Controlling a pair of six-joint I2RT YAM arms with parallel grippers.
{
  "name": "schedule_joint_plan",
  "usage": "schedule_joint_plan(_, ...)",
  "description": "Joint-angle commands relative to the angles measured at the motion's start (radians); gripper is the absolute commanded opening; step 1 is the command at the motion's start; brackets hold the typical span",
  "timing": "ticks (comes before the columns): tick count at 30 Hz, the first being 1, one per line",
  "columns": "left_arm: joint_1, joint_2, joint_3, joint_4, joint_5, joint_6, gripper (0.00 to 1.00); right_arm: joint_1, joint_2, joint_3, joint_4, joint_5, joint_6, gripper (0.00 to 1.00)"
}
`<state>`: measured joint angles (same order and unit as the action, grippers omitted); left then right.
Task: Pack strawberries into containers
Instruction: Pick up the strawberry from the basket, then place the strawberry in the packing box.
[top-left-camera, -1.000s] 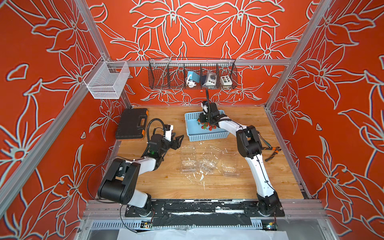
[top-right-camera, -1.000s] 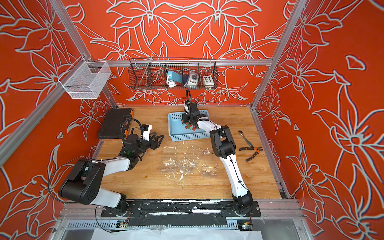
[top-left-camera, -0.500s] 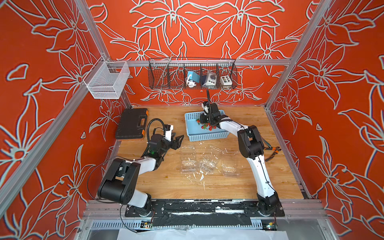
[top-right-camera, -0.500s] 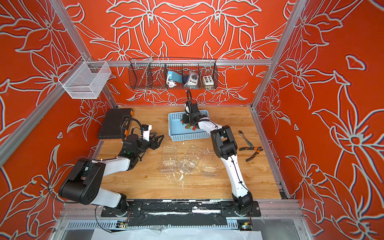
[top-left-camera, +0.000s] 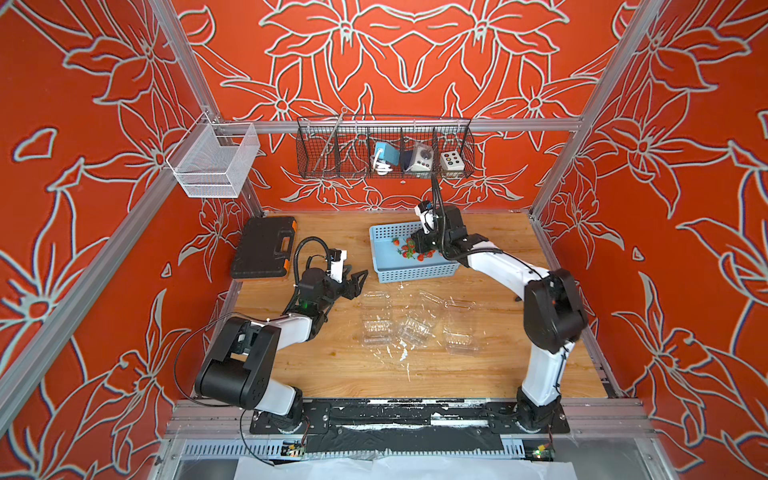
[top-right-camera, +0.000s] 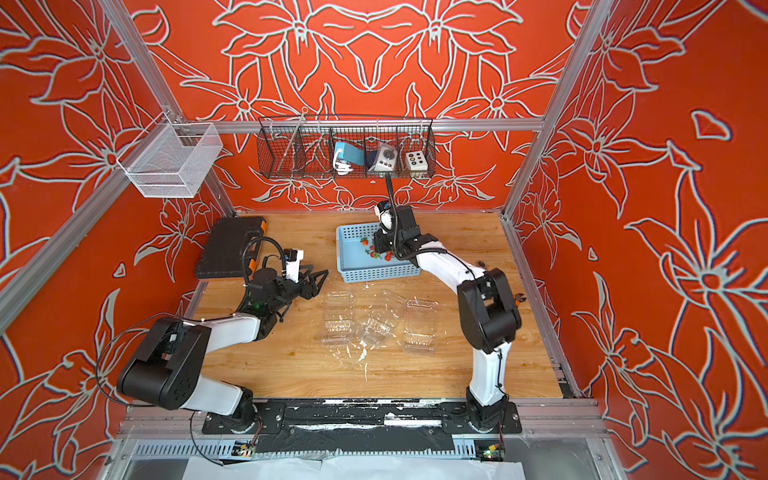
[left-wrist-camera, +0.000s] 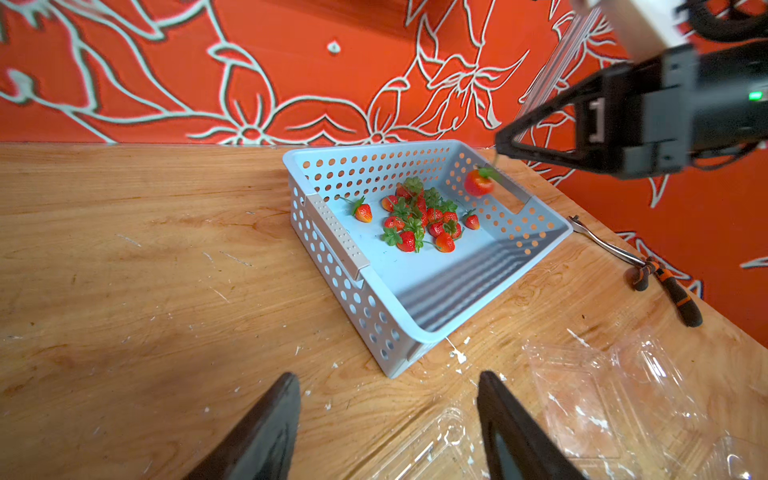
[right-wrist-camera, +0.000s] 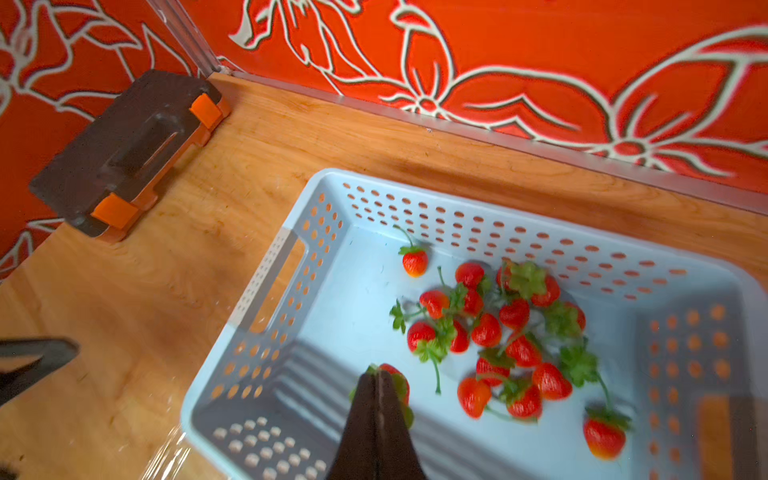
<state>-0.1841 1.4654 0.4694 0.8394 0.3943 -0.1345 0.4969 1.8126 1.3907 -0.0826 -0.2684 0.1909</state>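
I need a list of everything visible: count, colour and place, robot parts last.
table: one, wooden, cell floor
basket: one, light blue, back of table
strawberries: over a dozen, red, green caps, in basket
held strawberry: one, red, hanging above basket
containers: three, clear, table centre, before basket
tool case: one, black, orange latches, back left
pliers: one, orange-black handles, right table edge
wire rack: one, black, back wall
mesh basket: one, white, left rail
left gripper: one, black, open, near containers
right gripper: one, black, shut on held strawberry

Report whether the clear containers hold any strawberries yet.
Empty: the containers show only clear plastic in both top views. The strawberries lie in the blue basket, one in the right gripper.
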Motion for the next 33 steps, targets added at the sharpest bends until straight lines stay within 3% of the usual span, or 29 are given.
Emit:
schedule_joint_plan(1,-0.005,-0.028,0.011,0.007,0.001,0.007,0.67,0.026,-0.152,-0.129,-0.085,0.005,-0.023,0.00)
schedule_joint_plan(7,-0.007,-0.032,0.016,-0.008,-0.003,0.010,0.67,0.044,-0.468,-0.364,-0.244,0.125,0.048,0.00)
schedule_joint_plan(14,-0.009,-0.023,0.025,-0.013,0.007,0.003,0.67,0.052,-0.761,-0.590,-0.385,0.124,0.155,0.00)
schedule_joint_plan(23,-0.012,-0.034,0.024,-0.030,0.001,0.010,0.67,0.068,-0.935,-0.781,-0.458,0.102,0.248,0.00)
schedule_joint_plan(33,-0.017,-0.035,0.025,-0.036,-0.002,0.013,0.67,0.080,-0.916,-0.852,-0.416,0.077,0.277,0.00)
